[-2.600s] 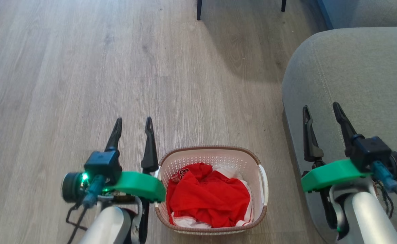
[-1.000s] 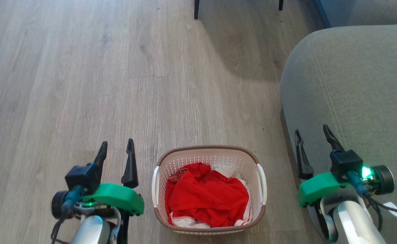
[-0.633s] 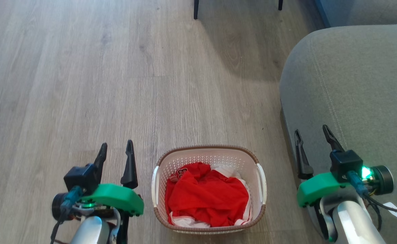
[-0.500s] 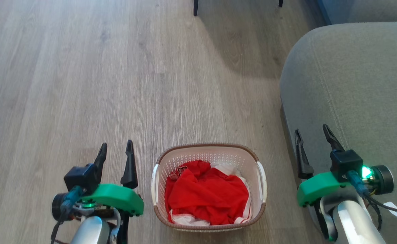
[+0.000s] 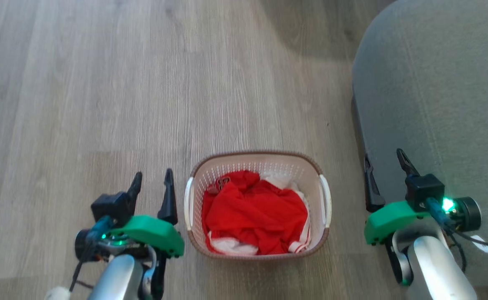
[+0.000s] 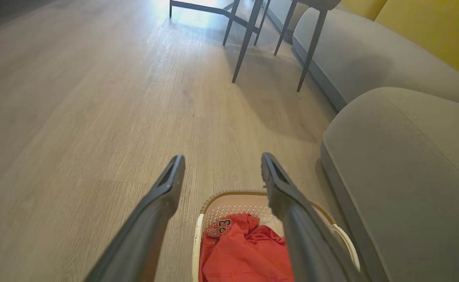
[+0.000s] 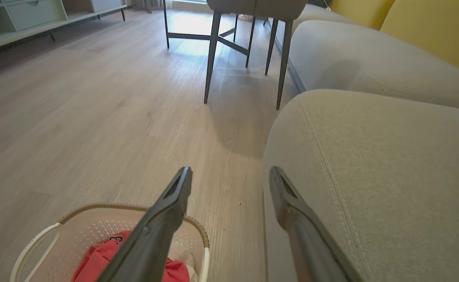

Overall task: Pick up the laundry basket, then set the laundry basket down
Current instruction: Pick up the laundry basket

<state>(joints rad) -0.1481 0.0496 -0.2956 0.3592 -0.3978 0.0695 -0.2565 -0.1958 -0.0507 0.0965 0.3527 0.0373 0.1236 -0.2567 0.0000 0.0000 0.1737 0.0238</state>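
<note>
The laundry basket (image 5: 264, 164), white perforated plastic with a brown woven-look rim and white side handles, stands on the wood floor holding red and white clothes (image 5: 254, 212). My left gripper (image 5: 152, 179) hangs open just left of the basket, apart from its left handle (image 5: 188, 203). My right gripper (image 5: 384, 160) is open to the basket's right, over the sofa's edge. In the left wrist view the basket (image 6: 229, 201) lies below my open left gripper (image 6: 221, 162). In the right wrist view the basket (image 7: 96, 223) sits at lower left of my open right gripper (image 7: 229, 174).
A grey sofa (image 5: 435, 96) fills the right side, close to the basket. Dark chair legs (image 6: 249, 35) stand farther ahead on the wood floor (image 5: 102, 83). A low cabinet (image 7: 29, 19) lines the far left wall.
The head camera has tilted down, so the basket now sits higher in the picture. Both grippers stay open beside the basket, nothing taken hold of.
</note>
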